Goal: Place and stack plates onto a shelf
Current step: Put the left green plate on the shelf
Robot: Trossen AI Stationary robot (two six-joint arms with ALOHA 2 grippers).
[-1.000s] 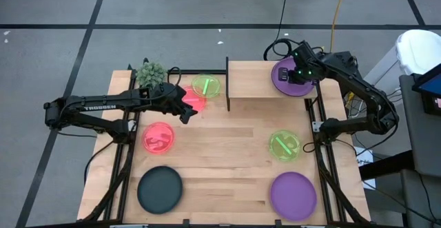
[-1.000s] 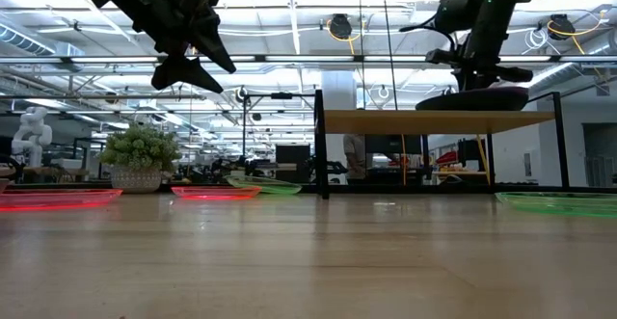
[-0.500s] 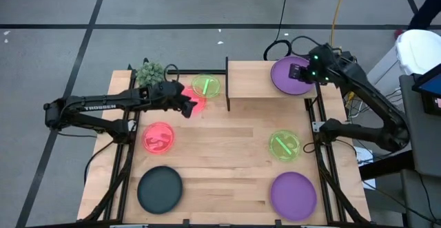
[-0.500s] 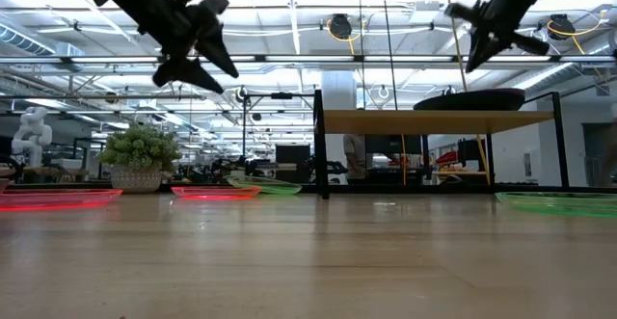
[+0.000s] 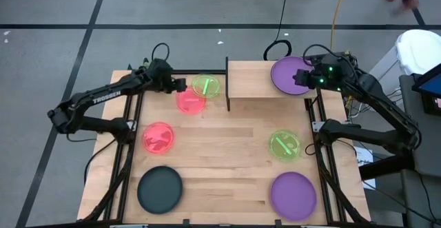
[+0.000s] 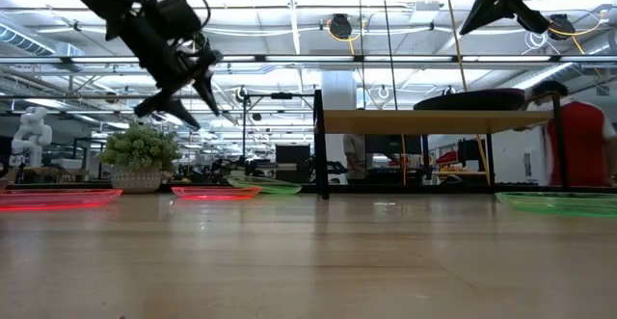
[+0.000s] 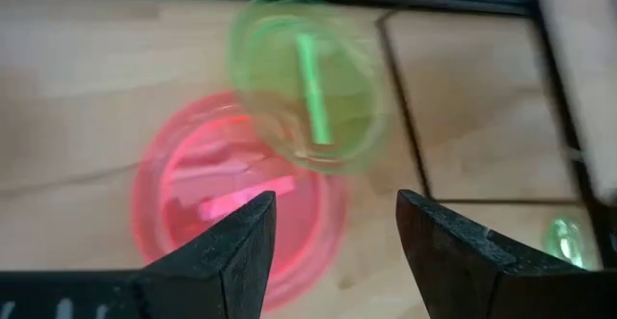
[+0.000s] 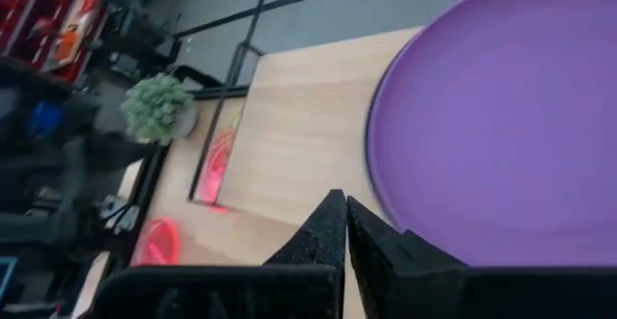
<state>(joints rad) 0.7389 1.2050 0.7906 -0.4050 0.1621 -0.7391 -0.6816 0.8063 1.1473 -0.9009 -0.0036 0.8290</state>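
Note:
A purple plate (image 5: 288, 74) lies flat on the right part of the light-wood shelf (image 5: 251, 80). My right gripper (image 5: 301, 78) hovers shut above the plate's middle, clear of it. My left gripper (image 5: 178, 85) stands open in the air at the far left (image 7: 333, 252), above and beside a pink plate (image 5: 191, 101) that a green plate (image 5: 206, 85) overlaps. On the tabletop lie another pink plate (image 5: 158, 137), a dark teal plate (image 5: 160, 190), a green plate (image 5: 283, 145) and a purple plate (image 5: 293, 195).
A small potted plant (image 6: 140, 153) stands at the far left corner, under my left arm. The shelf's dark side panel (image 5: 227, 83) rises just right of the far green plate. Bare wood lies in the table's middle (image 5: 220, 152).
My right gripper has risen off the purple plate on the shelf and drawn back toward the table's right edge; the plate stays on the shelf. My left gripper has swung from over the pink plate toward the far left corner, rolling and sinking a little, still open.

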